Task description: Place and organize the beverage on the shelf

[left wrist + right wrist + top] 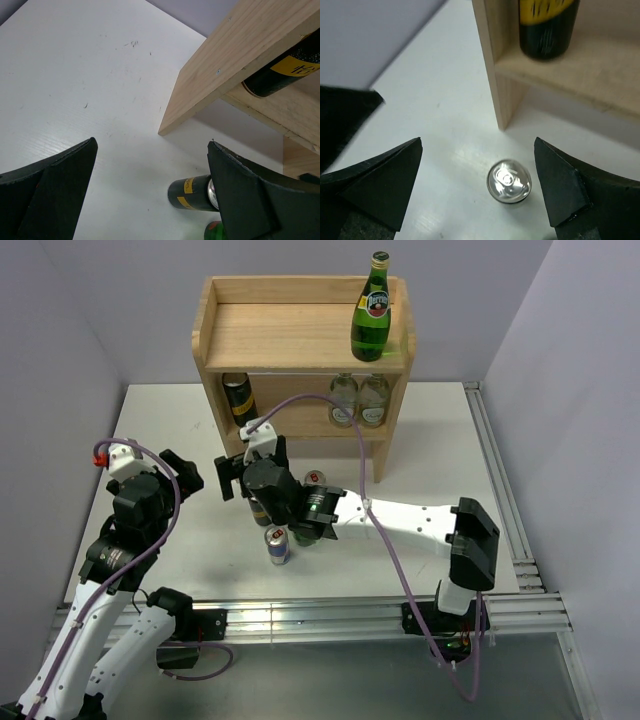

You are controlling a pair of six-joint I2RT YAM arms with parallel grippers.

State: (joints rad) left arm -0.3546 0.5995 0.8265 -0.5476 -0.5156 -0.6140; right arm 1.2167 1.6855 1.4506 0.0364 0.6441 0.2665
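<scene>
White counter fronts the shelf, 1 green bottle on its top. Over a black-and-gold can the right fingers hang spread; the left fingers, spread too, idle nearby. Next, likely: lower, centre, pinch.

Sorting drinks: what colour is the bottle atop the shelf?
The bottle is green; top external view.

White links, black joints, lilac cables, red cap on left arm

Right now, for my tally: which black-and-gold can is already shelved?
The black-and-gold can at the left end of the lower tier of the shelf; the other can is on the table in front.
</scene>
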